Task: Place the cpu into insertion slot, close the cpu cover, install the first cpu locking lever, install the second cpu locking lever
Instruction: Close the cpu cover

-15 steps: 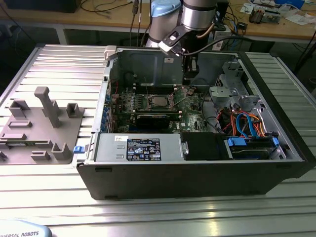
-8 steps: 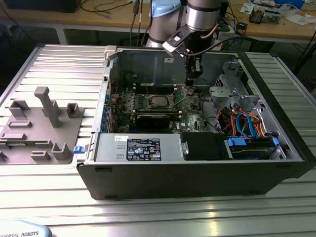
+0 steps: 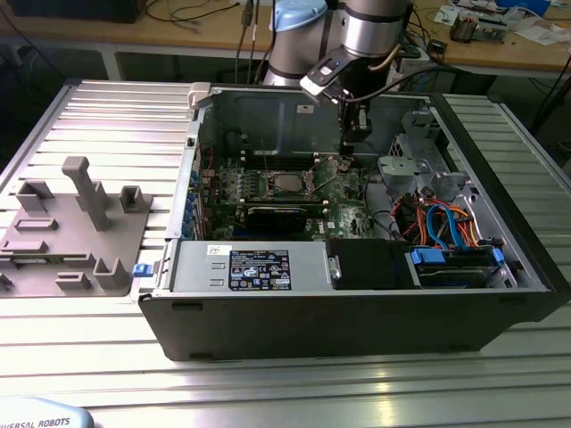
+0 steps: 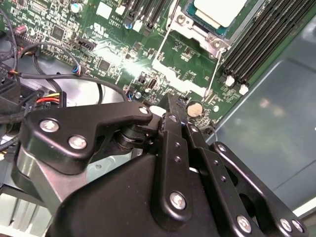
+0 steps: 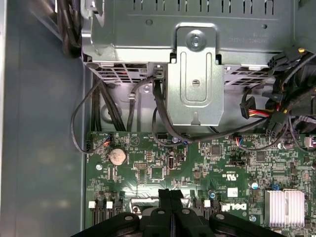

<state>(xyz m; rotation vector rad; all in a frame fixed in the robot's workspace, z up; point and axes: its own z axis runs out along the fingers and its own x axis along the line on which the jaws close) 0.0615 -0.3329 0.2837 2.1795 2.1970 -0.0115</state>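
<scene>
We see the cpu (image 4: 219,10) sitting in the slot (image 4: 216,43). The end effector (image 5: 170,193) hovers near that slot, pinched together on nothing. The chip looks light, stiff and fragile, so we'd grab its edges only.

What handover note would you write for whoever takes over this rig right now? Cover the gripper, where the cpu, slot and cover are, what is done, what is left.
Gripper: shut, empty, over the motherboard beside the socket, touching nothing that shows.
Cpu: seated in the insertion slot.
Cpu cover: seems swung open, lying between slot and gripper.
Done: cpu placed.
Left: closing the cover and both locking levers; the levers' state cannot be told.
</scene>
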